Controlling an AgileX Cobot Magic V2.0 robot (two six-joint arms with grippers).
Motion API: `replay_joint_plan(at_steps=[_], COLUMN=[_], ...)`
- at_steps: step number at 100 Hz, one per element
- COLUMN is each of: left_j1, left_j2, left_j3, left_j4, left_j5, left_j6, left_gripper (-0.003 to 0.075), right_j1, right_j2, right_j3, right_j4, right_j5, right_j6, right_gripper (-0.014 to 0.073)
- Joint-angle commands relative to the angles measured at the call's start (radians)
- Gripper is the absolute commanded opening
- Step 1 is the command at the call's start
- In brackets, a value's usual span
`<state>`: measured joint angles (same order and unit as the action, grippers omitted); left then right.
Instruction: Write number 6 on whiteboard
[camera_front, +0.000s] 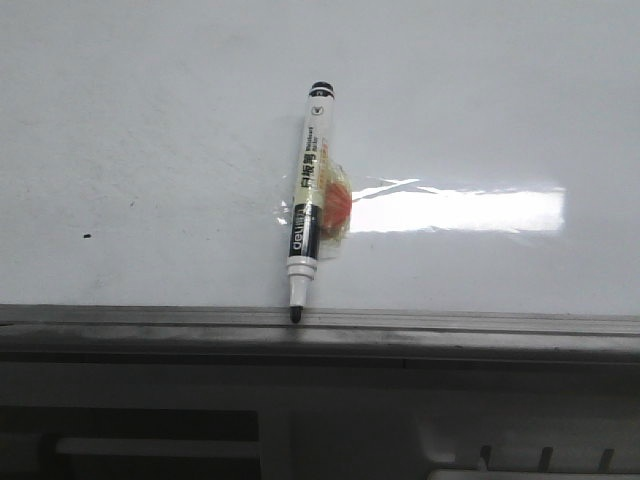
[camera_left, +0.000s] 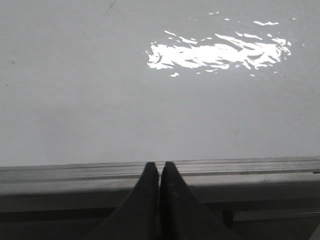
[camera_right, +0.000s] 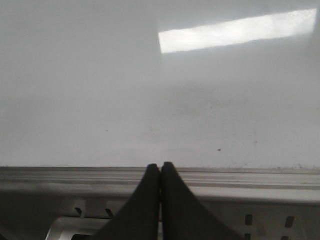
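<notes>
Front view, left to right. A tiny black dot (camera_front: 87, 236) is seen on the left part of the whiteboard (camera_front: 150, 120). Near the middle a marker (camera_front: 308, 200) lies on the board, slightly tilted, its black uncapped tip (camera_front: 297, 313) touching the grey edge rail (camera_front: 480, 322) and its capped end pointing away from the robot. A crumpled piece of clear tape with an orange patch (camera_front: 338, 205) is stuck just beside the barrel (whether it holds the marker to the board cannot be told). A bright glare streak (camera_front: 460, 210) runs right of the tape. No drawn stroke is seen on the board, so the number 6 is not yet written.

Neither arm is caught in the front view. In the left wrist view the left gripper (camera_left: 159, 167) is held low over the rail, fingertips pressed together, nothing between them. In the right wrist view the right gripper (camera_right: 160, 169) is posed alike: fingers closed flat against each other, empty, tips at the rail, the board stretching beyond.
</notes>
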<state>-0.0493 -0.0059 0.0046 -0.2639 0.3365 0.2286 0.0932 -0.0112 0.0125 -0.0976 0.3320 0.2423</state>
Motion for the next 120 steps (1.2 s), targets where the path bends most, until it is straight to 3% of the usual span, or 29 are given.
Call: replay_joint_plan(at_steps=[1,58,67,91,100,106,120], left_j1=[-0.008,-0.008,-0.008,-0.008,-0.008,-0.008,-0.008], left_j2=[-0.030,-0.030,-0.030,-0.030,-0.030,-0.030,-0.030], left_j3=[0.044,0.044,0.044,0.044,0.044,0.044,0.044], left_j4=[-0.015,-0.015,-0.012,0.009,-0.153,-0.410,-0.706], left_j5=[-0.047,-0.047,-0.047,-0.051,-0.065,-0.094,-0.199], left_j6=[-0.009,-0.009,-0.009,-0.007,-0.007,-0.007,-0.005], left_gripper=[-0.0019,-0.0019,-0.0019,-0.0019,-0.0019,-0.0019,-0.0019], right_j1=[-0.005,-0.005,-0.005,-0.005,-0.005,-0.005,-0.005], right_j2=[-0.019,-0.019,-0.019,-0.019,-0.019,-0.019,-0.019], right_j3=[0.028,0.028,0.028,0.028,0.028,0.028,0.028], right_j4=[-0.011,-0.011,-0.071,-0.076,-0.078,-0.059,0.155], right_j5=[-0.035,-0.035,-0.035,-0.051,-0.120,-0.211,-0.452], right_j6=[-0.009,-0.009,-0.009,-0.009,-0.009,-0.007,-0.007], right_gripper=[-0.0043,-0.0043,-0.0043,-0.0043,-0.0043,-0.0043,-0.0043])
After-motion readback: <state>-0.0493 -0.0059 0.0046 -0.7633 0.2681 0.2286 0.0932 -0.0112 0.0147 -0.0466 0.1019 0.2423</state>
